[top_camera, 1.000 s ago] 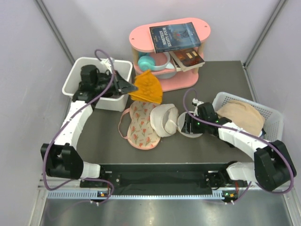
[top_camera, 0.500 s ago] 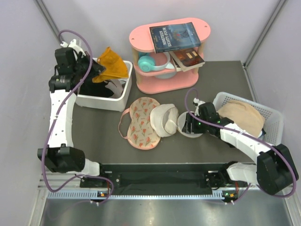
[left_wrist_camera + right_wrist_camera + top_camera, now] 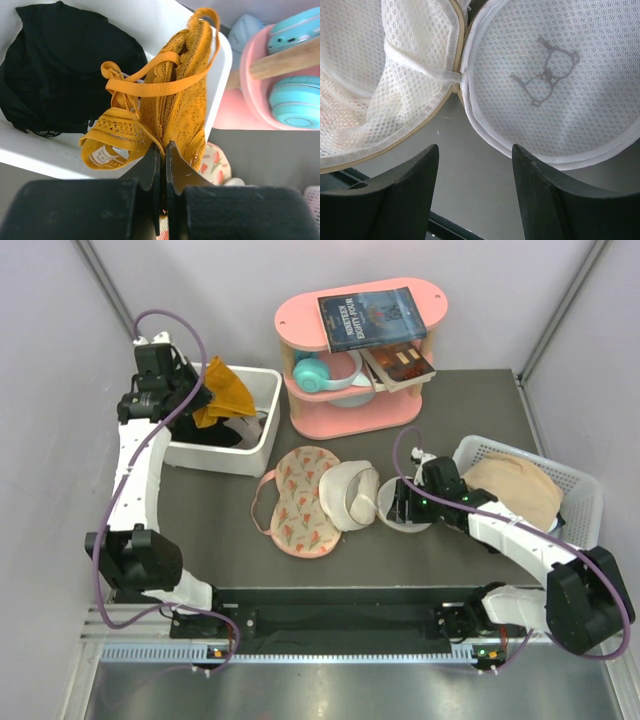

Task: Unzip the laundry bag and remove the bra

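At the far left, the left gripper (image 3: 162,147) hangs over the white bin (image 3: 256,454) with its fingers pressed together, pinching the lace edge of the bra (image 3: 172,100). The garment dangles free above the black clothes (image 3: 60,65), and one strap loops out toward the bin's right wall. The bra is out of the bag, so the step in hand looks like letting it go into the bin. To do that well, bring the gripper over the bin's middle so no strap drapes over the rim. Lower it a little, spread the fingers fully and lift straight up, since lace may snag on a fingertip. Further right on the tabletop, past the pink floral piece (image 3: 300,502), the laundry bag (image 3: 545,85) lies unzipped with its two mesh halves folded apart. The right gripper (image 3: 475,192) hovers just above it, fingers spread and holding nothing.
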Robot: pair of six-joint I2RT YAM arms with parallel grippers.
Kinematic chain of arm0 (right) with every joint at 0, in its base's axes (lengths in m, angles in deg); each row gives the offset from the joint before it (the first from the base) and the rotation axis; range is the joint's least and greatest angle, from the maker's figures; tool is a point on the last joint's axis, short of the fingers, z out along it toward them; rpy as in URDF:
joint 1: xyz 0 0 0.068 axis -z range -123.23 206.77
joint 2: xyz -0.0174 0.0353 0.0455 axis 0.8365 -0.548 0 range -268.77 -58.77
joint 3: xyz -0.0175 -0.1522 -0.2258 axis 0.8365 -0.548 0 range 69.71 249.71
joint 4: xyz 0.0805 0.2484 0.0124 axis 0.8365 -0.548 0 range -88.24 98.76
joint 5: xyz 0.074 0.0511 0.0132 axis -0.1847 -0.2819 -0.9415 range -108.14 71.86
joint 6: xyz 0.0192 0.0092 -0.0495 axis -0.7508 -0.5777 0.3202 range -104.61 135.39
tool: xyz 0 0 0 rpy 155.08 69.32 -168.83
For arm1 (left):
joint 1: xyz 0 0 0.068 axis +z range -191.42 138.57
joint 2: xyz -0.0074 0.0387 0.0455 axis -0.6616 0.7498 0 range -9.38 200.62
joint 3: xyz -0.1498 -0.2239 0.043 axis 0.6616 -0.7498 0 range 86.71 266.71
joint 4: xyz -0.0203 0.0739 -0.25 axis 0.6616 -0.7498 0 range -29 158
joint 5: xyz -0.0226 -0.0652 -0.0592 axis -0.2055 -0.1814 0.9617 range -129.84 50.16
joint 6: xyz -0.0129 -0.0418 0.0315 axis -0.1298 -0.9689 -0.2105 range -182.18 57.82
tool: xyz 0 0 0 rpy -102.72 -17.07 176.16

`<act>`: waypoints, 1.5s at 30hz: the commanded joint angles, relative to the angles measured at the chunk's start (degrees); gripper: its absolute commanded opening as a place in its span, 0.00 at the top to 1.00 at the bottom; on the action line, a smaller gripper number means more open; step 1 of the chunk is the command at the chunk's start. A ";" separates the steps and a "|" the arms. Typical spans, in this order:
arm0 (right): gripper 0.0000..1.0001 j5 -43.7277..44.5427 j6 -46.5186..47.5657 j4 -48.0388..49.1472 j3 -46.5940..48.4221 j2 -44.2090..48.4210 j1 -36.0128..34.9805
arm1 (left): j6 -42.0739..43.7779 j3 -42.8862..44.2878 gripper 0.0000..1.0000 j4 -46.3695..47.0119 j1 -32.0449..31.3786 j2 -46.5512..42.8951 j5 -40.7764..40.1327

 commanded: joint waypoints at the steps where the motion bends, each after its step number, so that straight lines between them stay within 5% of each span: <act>1: 0.40 0.55 -0.01 0.24 2.83 0.96 -0.72 | 1.42 2.67 1.00 3.03 -2.78 2.34 -5.64; 11: 0.39 0.90 0.17 -0.82 2.74 2.37 -0.72 | -0.78 4.95 0.84 2.51 -2.87 5.85 -12.86; 12: 0.39 0.90 0.08 -0.82 2.82 2.28 -0.72 | -0.78 5.13 0.65 2.33 -2.79 6.21 -12.51; 16: 0.39 0.90 0.08 -0.82 3.18 2.28 -0.72 | 0.27 4.96 0.19 2.94 -4.98 6.39 -12.32; 19: 0.39 0.90 0.17 -1.08 3.79 2.37 -0.72 | 1.41 5.04 0.05 3.29 -5.42 6.03 -12.42; 27: 0.39 0.90 0.08 -1.61 4.49 2.81 -0.72 | 4.14 5.13 0.02 3.47 -9.37 4.37 -15.66; 34: 0.39 1.08 -0.09 -2.40 4.58 4.39 -0.72 | 6.95 1.02 0.04 2.94 -21.92 -0.20 -21.91; 45: 0.39 2.57 0.17 -4.85 5.90 5.89 -0.72 | -3.59 -14.99 0.12 5.67 -40.03 -7.15 -9.44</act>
